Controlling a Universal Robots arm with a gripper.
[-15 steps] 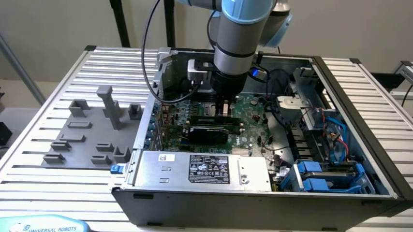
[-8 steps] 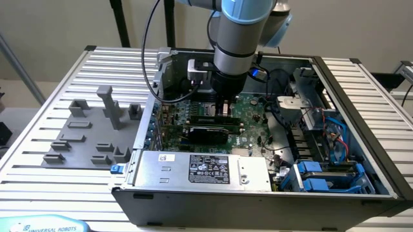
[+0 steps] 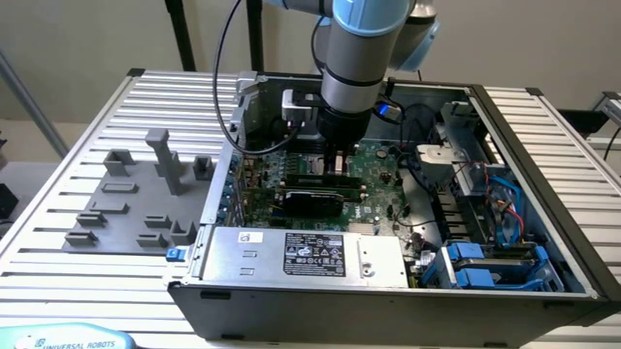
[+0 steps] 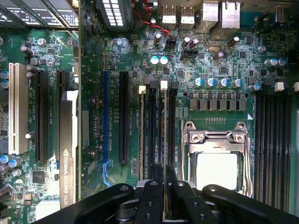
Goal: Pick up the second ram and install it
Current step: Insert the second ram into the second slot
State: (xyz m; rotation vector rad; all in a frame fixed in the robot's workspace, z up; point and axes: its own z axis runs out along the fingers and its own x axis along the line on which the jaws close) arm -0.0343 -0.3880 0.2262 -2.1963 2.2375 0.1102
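The second ram (image 4: 164, 121) shows edge-on as a thin strip that runs along the memory slots (image 4: 153, 126) beside the CPU socket (image 4: 216, 154). My gripper (image 4: 164, 170) is shut around its middle, one black finger on each side. In the exterior view the gripper (image 3: 337, 166) reaches straight down into the open computer case (image 3: 543, 182), just over the green motherboard (image 3: 374, 182). Whether the stick is seated in its slot or held just above it cannot be told.
A black expansion card (image 4: 68, 149) stands a few slots away from the gripper (image 3: 310, 198). The power supply (image 3: 310, 254) fills the case's near side, with cables and blue drive bays (image 3: 485, 265) at the exterior view's right. A grey parts fixture (image 3: 126, 211) lies outside the case.
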